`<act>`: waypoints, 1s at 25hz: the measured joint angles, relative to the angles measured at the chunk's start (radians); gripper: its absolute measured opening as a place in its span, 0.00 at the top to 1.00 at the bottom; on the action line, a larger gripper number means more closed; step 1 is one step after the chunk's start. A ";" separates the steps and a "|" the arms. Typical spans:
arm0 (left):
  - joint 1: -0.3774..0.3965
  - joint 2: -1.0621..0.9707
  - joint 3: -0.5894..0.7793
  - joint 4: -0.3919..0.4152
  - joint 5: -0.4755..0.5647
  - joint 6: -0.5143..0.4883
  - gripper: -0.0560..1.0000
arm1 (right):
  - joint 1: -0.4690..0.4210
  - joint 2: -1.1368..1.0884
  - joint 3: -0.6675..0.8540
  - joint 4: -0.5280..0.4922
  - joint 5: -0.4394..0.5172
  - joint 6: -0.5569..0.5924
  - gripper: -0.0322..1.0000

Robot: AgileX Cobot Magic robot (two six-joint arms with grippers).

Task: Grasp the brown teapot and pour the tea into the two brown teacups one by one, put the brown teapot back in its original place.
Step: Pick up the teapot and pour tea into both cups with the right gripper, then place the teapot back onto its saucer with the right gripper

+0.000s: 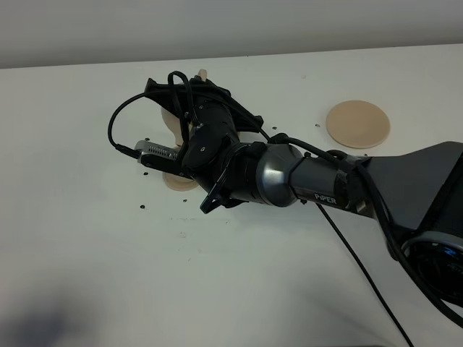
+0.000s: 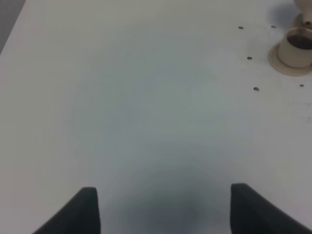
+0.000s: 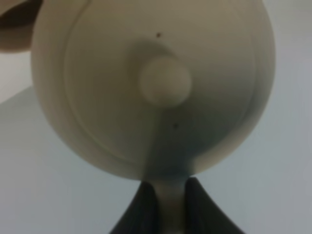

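Right arm: it enters from the near right of the table and reaches across the middle to the left half, the wrist rolled over; I take the roll to be there to tip what it carries.
Right gripper: clamped tight on the loop handle of the brown teapot; in the right wrist view the dark jaws pinch the pale handle strip between them.
Teapot: held off the table, its lid and knob facing the wrist camera, which suits a pot tilted over for pouring; from the high camera the arm hides nearly all of it.
Near teacup: stands on its small saucer, showing only as a tan rim under the wrist from the high view; the left wrist view shows something dark inside, so it may already hold tea.
Far teacup: mostly behind the gripper, too hidden to say whether it has been filled or where the spout sits over it.
Left gripper: fingers spread apart, nothing between them, hovering over bare table well away from the cups, likely kept out of the pouring arm's way.
Large saucer: bare, toward the far right, well apart from the cups; probably where the pot returns.
Stage: a judgement, pouring is in hand and the return is not yet done.
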 joint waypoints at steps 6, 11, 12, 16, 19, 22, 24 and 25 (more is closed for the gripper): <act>0.000 0.000 0.000 0.000 0.000 0.000 0.39 | 0.000 0.000 0.000 0.111 0.066 0.011 0.88; 0.000 0.000 0.000 0.000 0.000 0.000 0.39 | 0.003 -0.003 0.000 0.235 0.118 0.011 0.88; 0.000 0.000 0.000 0.000 0.000 0.000 0.39 | 0.005 -0.009 0.000 0.272 0.125 0.011 0.88; 0.001 0.000 0.000 0.000 0.000 0.000 0.39 | 0.024 -0.055 0.000 0.397 0.145 0.011 0.88; 0.000 0.000 0.000 0.000 0.000 0.000 0.39 | 0.034 -0.097 0.000 0.484 0.174 0.016 0.88; 0.000 0.000 0.000 0.000 0.000 0.000 0.39 | 0.035 -0.144 0.000 0.610 0.202 0.020 0.88; 0.001 0.000 0.000 0.000 0.000 0.000 0.39 | 0.035 -0.174 0.000 0.688 0.228 0.020 0.88; 0.000 0.000 0.000 0.000 0.000 0.000 0.39 | 0.035 -0.186 0.000 0.725 0.240 0.020 0.88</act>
